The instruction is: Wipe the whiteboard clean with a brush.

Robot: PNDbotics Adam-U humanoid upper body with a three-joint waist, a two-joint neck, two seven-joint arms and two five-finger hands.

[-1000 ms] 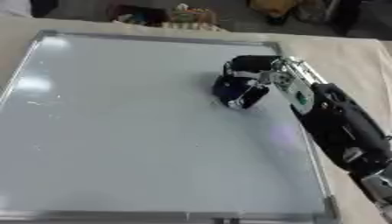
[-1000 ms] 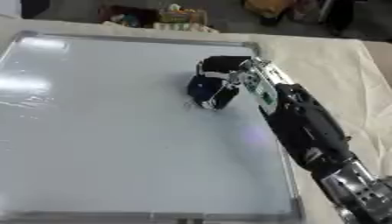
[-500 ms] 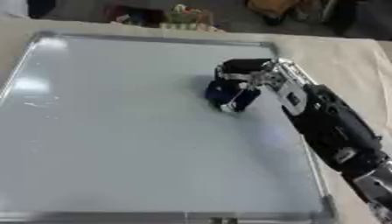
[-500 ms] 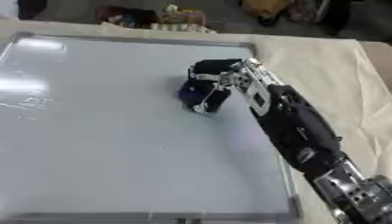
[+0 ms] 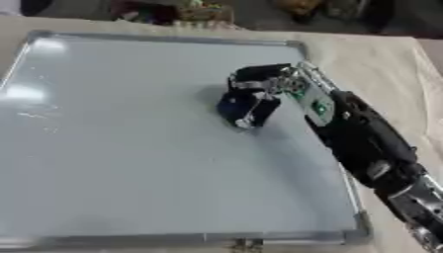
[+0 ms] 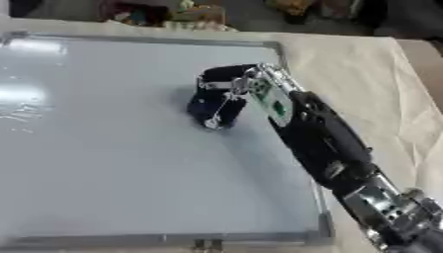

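Most of the whiteboard [image 5: 130, 148] looks clean to me: its broad pale surface shows no writing that I can make out across the middle, the near half or the right side. Over by the left edge there are a few faint light streaks and a bright patch near the far left corner; I judge those to be glare or thin residue, and I cannot tell which. So, as far as I can see, the wiping is well along, and what may be left is a pass over that left strip and the corners.

My right hand [image 5: 259, 86] reaches in from the lower right, the arm lying across the board's right edge and the cloth-covered tabletop [image 5: 380, 64] beside it. The fingers [image 6: 227, 104] are curled down and clamped on the brush [image 5: 235, 106], a dark blue block that sits under my palm and presses on the board. It lies in the far right part of the board, a little in from the right frame and nearer the far edge than the near one. The brush is directly beneath the fingers, touching them on its sides, with its lower face against the white surface.

My left hand does not show anywhere. Some small clutter lies beyond the far edge of the board, apart from the work.
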